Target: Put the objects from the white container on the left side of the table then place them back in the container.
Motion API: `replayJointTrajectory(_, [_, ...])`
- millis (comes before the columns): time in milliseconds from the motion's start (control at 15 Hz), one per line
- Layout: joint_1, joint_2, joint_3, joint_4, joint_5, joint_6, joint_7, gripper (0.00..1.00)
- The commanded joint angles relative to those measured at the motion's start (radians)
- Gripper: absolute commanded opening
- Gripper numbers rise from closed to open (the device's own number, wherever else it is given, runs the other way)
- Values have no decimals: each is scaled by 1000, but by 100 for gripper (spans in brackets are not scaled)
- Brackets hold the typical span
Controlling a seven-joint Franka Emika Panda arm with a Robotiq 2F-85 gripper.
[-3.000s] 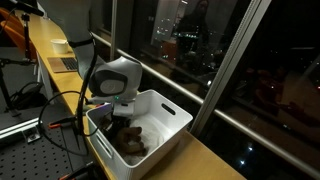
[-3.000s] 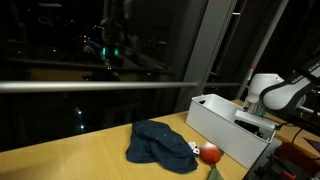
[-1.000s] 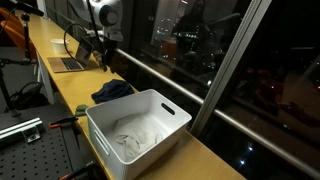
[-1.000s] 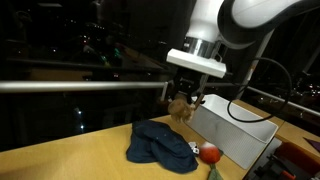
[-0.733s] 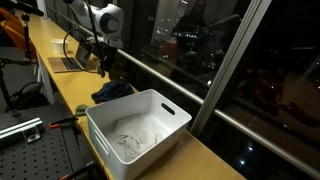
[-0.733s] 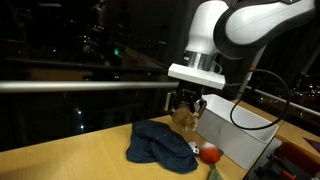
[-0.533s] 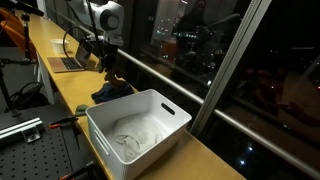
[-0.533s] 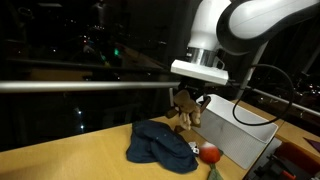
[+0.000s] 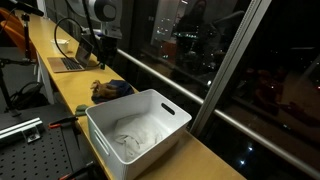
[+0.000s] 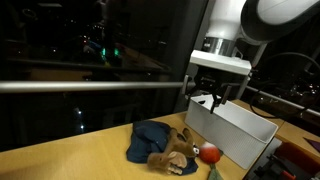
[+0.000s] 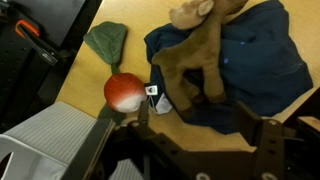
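Both exterior views oblique across table point(image 10: 60, 160); wrist overhead

Arm point(image 10: 272, 18) comes in from above, wrist vertical. Gripper point(image 10: 212, 99) hangs pointing straight down, fingers point(image 11: 268, 136) spread wide, holding nothing.

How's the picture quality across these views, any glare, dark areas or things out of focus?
In both exterior views, the window is night-black with city lights and reflections; in an exterior view the white arm looks blown out. In the wrist view, the end effector is dark and blurry, while the plush toy and red radish are evenly lit.
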Motion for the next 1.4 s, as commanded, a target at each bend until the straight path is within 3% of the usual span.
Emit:
replayJointTrajectory(0, [-15, -71, -11, -90, 13, 23, -4, 100])
replayJointTrajectory(333, [-53, -157, -69, -216, -97, 66, 35, 100])
replayJointTrajectory(667, [-155, -225, -127, -299, -130, 124, 10, 100])
replayJointTrajectory(1333, [-291, -46, -211, -268, -84, 306, -110, 100])
